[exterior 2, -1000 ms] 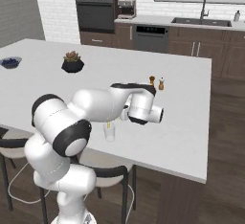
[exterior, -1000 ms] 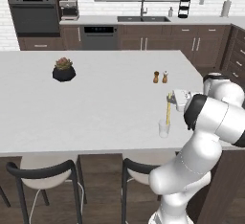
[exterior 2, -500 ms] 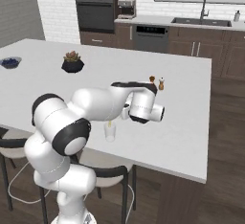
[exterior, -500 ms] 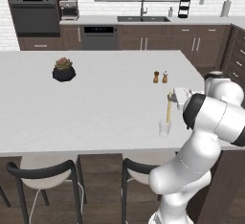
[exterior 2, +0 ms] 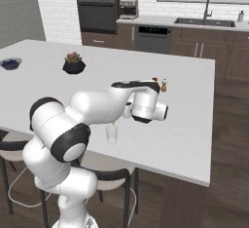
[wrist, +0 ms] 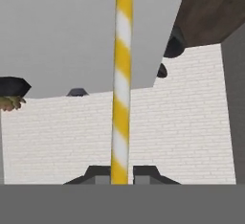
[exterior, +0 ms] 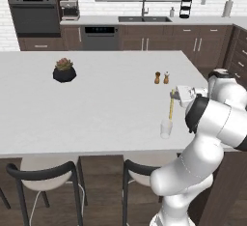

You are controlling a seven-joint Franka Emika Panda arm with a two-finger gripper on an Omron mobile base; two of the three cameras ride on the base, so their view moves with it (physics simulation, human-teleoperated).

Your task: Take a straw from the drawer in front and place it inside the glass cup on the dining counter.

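Observation:
The straw [exterior: 171, 105] is striped yellow and white and stands nearly upright over the dining counter [exterior: 96, 109]. My gripper [exterior: 174, 93] is shut on its upper end. The straw's lower end reaches the mouth of the small glass cup [exterior: 166, 128], which stands near the counter's front edge; I cannot tell whether the tip is inside. In the hand view the straw [wrist: 122, 74] runs straight up from between my fingertips, where the gripper [wrist: 119, 173] pinches it. From the right base view the glass cup [exterior 2: 112, 133] sits just under my arm. The drawer is out of view.
Two small brown shakers [exterior: 161, 77] stand a little beyond the cup. A potted plant [exterior: 64, 70] sits far left on the counter, and a blue bowl [exterior 2: 10, 64] lies at its far end. Dark-framed stools [exterior: 43, 172] line the near edge.
Hardly anything differs. The straw stays upright over the cup in the shut gripper, with the hand perhaps a touch higher.

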